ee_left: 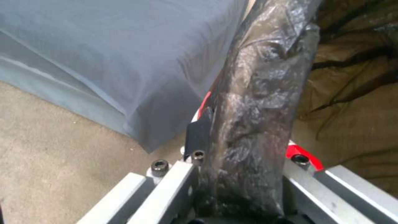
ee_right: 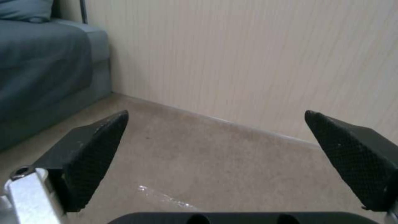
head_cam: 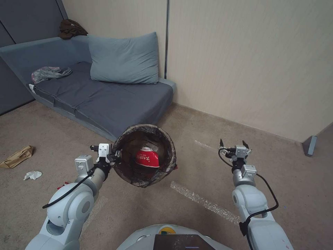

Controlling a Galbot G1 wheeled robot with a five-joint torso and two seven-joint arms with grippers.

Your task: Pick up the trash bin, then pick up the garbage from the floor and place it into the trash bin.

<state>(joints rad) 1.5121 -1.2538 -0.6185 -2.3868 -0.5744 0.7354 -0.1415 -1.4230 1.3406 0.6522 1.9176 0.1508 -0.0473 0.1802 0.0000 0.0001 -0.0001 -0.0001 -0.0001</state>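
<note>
The trash bin (head_cam: 166, 139), lined with a dark plastic bag, hangs in the air in front of me with its mouth tilted toward my head camera. My left gripper (head_cam: 117, 155) is shut on its rim; the left wrist view shows the bag-covered rim (ee_left: 253, 124) between the fingers. A red-and-white paper cup (head_cam: 147, 158) lies inside the bin. On the floor at the left lie a tan paper bag (head_cam: 16, 157) and a white tissue (head_cam: 32, 175). My right gripper (head_cam: 234, 142) hangs open over bare carpet at the right, its fingertips (ee_right: 99, 149) wide apart.
A grey sofa (head_cam: 104, 97) with a pillow (head_cam: 124, 59) stands behind the bin. A grey plastic bag (head_cam: 50, 73) lies on the sofa's left end. The wall (head_cam: 249, 62) runs along the right. Strips of clear tape (head_cam: 204, 203) mark the carpet.
</note>
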